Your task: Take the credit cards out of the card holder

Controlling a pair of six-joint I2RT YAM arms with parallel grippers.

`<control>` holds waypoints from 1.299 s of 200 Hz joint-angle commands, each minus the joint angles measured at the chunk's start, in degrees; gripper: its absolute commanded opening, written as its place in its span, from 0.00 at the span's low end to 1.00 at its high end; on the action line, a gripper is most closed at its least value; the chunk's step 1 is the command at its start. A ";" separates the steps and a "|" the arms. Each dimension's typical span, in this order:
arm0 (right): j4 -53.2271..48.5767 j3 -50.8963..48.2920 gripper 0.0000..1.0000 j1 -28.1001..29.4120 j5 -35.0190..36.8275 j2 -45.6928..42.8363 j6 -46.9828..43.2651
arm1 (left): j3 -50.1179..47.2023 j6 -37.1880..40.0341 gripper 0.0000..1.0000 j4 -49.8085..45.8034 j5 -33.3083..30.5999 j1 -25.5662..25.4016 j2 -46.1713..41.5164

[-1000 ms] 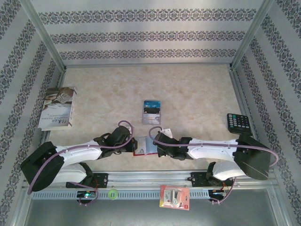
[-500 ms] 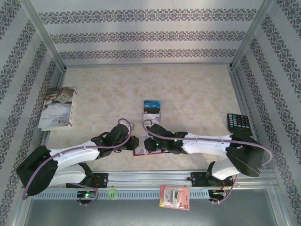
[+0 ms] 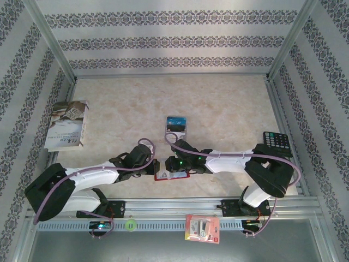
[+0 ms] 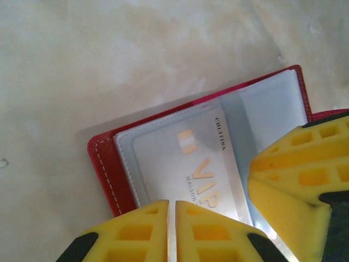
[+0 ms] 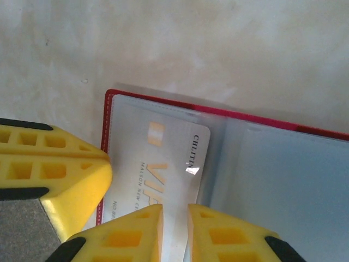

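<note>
One credit card (image 5: 158, 158) mid-extraction: left gripper (image 4: 173, 213) clamped the card holder (image 4: 103, 169), right gripper (image 5: 175, 218) stood slightly open astride it; next needed clamp, pull.

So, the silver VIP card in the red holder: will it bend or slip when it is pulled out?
Probably stiff: the VIP card lies flat with crisp edges. Likely slippery, since its face glints. The card holder looks thin and light, so it may drag along.
</note>
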 commanded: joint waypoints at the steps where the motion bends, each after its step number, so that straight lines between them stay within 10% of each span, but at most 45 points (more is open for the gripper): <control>1: 0.76 -0.86 0.20 -0.68 0.45 1.37 1.53 | 0.64 1.22 0.11 -1.91 -1.21 0.92 0.82; 260: -1.92 -9.05 0.00 -1.10 7.80 -10.50 6.59 | -0.48 1.67 0.00 0.91 1.11 2.93 3.70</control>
